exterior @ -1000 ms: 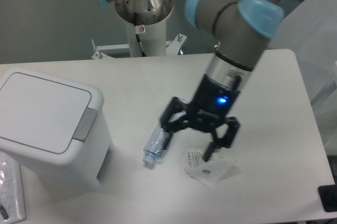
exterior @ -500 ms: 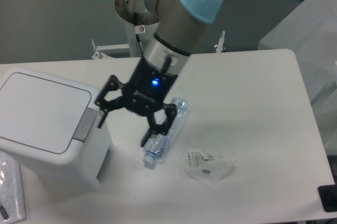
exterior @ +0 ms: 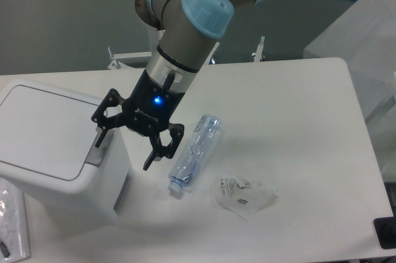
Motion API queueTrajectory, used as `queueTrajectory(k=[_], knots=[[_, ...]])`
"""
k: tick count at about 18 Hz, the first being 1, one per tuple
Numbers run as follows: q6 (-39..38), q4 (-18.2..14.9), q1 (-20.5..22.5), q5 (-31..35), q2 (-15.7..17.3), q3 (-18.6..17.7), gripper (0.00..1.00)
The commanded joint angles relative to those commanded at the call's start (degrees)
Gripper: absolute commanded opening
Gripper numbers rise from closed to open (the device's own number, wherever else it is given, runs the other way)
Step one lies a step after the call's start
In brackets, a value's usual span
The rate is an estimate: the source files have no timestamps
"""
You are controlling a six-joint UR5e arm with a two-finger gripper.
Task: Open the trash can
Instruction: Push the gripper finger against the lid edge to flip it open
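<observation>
The white boxy trash can [exterior: 55, 151] stands at the left of the table with its flat lid down. Its grey push tab [exterior: 97, 151] shows at the lid's right edge, partly behind a finger. My gripper [exterior: 124, 150] is open and empty. It hangs at the can's right side, with its left finger over the tab and its right finger beside the can. Whether a finger touches the tab I cannot tell.
A clear plastic bottle [exterior: 195, 150] lies on the table just right of the gripper. A crumpled clear wrapper [exterior: 242, 194] lies further right. A flat packet [exterior: 11, 229] lies at the front left corner. The arm's base post [exterior: 162, 46] stands at the back.
The gripper has swept left across the table, from above the wrapper, over the bottle, to the can's right side at the tab. The can's lid has stayed down.
</observation>
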Motion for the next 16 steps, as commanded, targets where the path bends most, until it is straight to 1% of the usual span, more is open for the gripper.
queueTrajectory(k=[3,7,11,14,16], knots=[[0.0,0.2,0.0,0.2,-0.1,-0.7,1.0],[0.0,0.3,-0.8,2.9,-0.3,-0.7,1.0],[-0.1,0.1,-0.9,2.9,-0.4,-0.7,1.0],[-0.7,0.0,-0.8,2.7,-0.4,1.0,1.0],[-1.1,-0.1,-0.6,2.5,-0.4,3.2,1.0]])
